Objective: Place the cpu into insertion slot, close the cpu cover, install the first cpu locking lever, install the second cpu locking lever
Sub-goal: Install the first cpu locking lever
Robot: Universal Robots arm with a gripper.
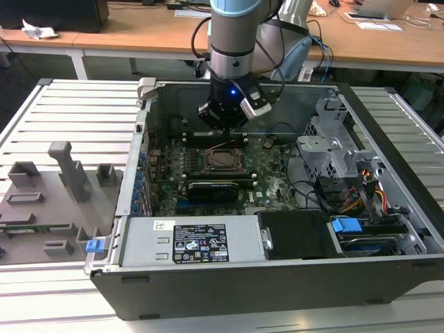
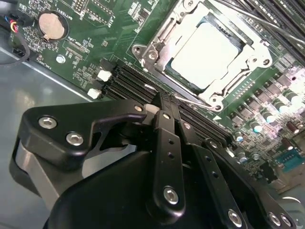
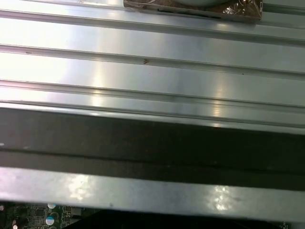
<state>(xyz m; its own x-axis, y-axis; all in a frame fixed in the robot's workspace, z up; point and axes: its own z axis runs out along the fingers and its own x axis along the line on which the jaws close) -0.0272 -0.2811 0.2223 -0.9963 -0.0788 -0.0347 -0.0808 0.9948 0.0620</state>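
Jaws were closed together with nothing held between them, fingers (image 2: 164, 138) pressed side by side in the second wrist view. Gripper (image 1: 223, 127) hung inside the open computer case (image 1: 277, 274), just above the motherboard (image 1: 267, 166), at the far edge of the insertion slot (image 1: 223, 159) in the exterior view. Gripper tip (image 2: 162, 98) sat right at a thin metal locking lever (image 2: 183, 95) running along the socket's far edge; whether it touched could not be told. Cpu (image 2: 205, 55) lay flat in the insertion slot (image 2: 162, 59), pale metal top facing up. Cpu cover (image 2: 238, 64) was down over the chip, its silvery frame around the exposed centre. A round coin battery (image 2: 50, 26) sat on the board well apart from the socket. Grey ribbed tabletop (image 1: 76, 118) carried the case, with grey fixtures (image 1: 66, 173) on the exterior view's left. First wrist view showed ribbed metal surface (image 3: 152, 71) and a dark band of case wall (image 3: 152, 143).
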